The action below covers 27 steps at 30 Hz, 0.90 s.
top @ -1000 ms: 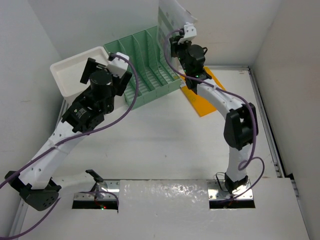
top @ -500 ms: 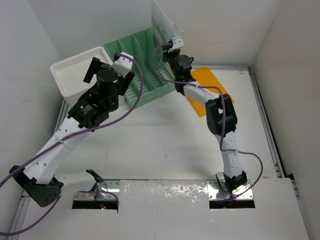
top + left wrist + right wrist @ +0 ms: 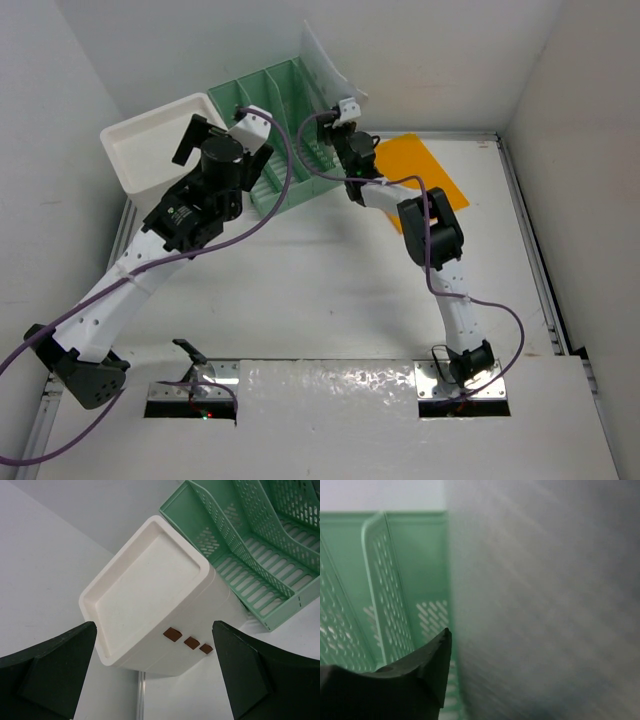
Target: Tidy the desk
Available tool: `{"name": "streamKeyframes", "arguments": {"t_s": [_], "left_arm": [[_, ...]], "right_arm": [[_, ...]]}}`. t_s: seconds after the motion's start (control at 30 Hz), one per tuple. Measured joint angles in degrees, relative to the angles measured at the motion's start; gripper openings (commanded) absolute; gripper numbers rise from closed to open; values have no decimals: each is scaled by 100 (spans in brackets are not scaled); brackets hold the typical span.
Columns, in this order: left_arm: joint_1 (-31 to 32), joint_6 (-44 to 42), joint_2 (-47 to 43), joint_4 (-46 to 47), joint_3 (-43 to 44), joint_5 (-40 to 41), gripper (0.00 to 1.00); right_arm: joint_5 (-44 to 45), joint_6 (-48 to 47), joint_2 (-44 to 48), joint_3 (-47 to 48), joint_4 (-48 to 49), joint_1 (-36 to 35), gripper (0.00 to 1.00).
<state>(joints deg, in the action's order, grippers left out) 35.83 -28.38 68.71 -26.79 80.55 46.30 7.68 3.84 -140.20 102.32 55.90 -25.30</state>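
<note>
The white desk (image 3: 320, 290) carries a green slotted file organizer (image 3: 280, 110) at the back. My right gripper (image 3: 332, 118) is above the organizer's right slots, partly open around a clear plastic sheet (image 3: 325, 60) that stands upright above it. In the right wrist view the blurred sheet (image 3: 545, 605) fills the right side next to one finger (image 3: 420, 675); the other finger is hidden behind it, and green dividers (image 3: 395, 580) show to the left. My left gripper (image 3: 222, 140) is open and empty, held above the white drawer box (image 3: 150, 590), its fingers wide apart.
The white drawer box (image 3: 150, 150) sits at the back left corner beside the organizer (image 3: 260, 555). An orange folder (image 3: 425, 170) lies flat at the back right. Silver rails edge the desk; white walls enclose the back and both sides.
My right arm has swung left with the sheet, from the organizer's right end to over its slots, uncovering more of the orange folder. My left gripper has shifted slightly right and farther back.
</note>
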Motion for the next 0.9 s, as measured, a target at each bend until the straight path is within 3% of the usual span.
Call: {"name": "streamKeyframes", "arguments": {"t_s": [0.23, 0.27, 0.3, 0.33, 0.37, 0.7, 0.9], "left_arm": [[-28, -11, 0, 0, 0, -22, 100], [-28, -11, 0, 0, 0, -33, 100], [-28, -11, 0, 2, 0, -46, 100], [-28, -11, -2, 2, 0, -50, 100], [-28, -11, -2, 0, 0, -55, 100], [-28, -52, -48, 4, 0, -129, 100], [-28, -101, -48, 2, 0, -157, 100]], "right_arm": [[-142, -44, 306, -160, -903, 9, 51], [-179, -44, 400, -160, -1019, 13, 46], [-203, -61, 485, -160, -1099, 13, 34], [-216, -92, 584, -160, -1196, 13, 9], [-223, -127, 678, -160, -1274, 13, 0], [-39, -197, 1237, -595, -1484, 4, 0], [-72, -286, 1082, -273, -1729, 4, 0]]}}
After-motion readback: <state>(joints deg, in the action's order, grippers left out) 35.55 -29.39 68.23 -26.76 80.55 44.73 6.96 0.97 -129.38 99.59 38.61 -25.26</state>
